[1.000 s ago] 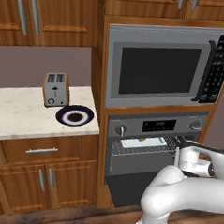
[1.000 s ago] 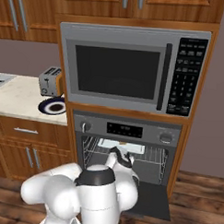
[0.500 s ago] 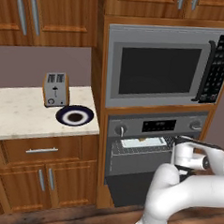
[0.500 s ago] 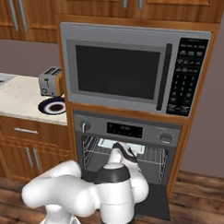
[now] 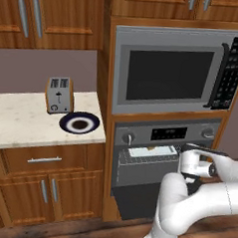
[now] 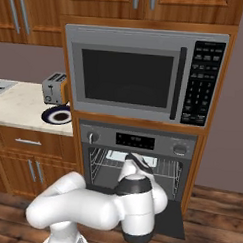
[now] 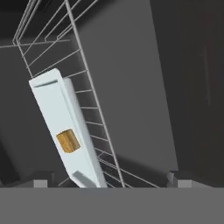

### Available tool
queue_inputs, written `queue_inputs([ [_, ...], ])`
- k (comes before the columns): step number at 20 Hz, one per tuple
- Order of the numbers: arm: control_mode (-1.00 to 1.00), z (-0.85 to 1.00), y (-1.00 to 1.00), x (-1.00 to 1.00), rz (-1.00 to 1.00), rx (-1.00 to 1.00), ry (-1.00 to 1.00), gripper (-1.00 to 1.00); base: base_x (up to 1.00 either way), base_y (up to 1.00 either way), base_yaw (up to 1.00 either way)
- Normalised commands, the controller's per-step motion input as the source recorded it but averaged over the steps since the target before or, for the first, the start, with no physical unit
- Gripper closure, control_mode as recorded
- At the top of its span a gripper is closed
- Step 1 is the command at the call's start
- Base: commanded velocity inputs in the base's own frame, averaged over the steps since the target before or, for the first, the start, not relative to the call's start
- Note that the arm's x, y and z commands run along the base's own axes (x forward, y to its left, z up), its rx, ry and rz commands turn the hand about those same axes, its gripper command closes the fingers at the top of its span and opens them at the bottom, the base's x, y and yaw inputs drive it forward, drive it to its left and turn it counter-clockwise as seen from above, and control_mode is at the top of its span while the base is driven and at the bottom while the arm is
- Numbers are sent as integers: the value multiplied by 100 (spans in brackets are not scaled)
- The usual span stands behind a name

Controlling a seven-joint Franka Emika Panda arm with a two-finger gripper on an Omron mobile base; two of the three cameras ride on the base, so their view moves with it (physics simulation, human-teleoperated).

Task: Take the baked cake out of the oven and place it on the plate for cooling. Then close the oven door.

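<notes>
In the hand view the baked cake (image 7: 68, 141), a small tan-golden block, sits on a pale flat baking tray (image 7: 65, 124) that rests on a wire rack (image 7: 94, 109) inside the oven (image 5: 165, 135). My gripper (image 7: 110, 183) is open at the oven mouth. Its two tips stand wide apart, short of the tray, with nothing between them. The oven door (image 6: 171, 221) hangs folded down and open below the cavity. The plate (image 5: 79, 123), navy-rimmed with a brown centre, lies on the counter to the oven's left and shows again in the right base view (image 6: 57, 115).
A toaster (image 5: 59, 95) stands just behind the plate on the pale stone counter (image 5: 20, 127). A microwave (image 5: 168, 74) sits directly above the oven. Wooden cabinets (image 5: 41, 191) run under the counter. My white arm (image 6: 94, 207) arches in front of the open door.
The arm has shifted its elbow while the hand stays at the oven opening, edging slightly inward. The jaws have stayed open, and the cake, tray and door have not moved.
</notes>
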Motion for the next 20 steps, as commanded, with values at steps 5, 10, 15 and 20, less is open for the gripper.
queue_inputs([
  [5,-100,-38,-11,11,0,0,0,-100,0,0,0],
  [10,-100,-32,-13,16,0,0,0,-100,0,0,0],
  [15,-100,-25,-14,13,0,0,0,-100,0,0,0],
  [20,-100,-25,-10,10,0,0,0,-100,0,0,0],
])
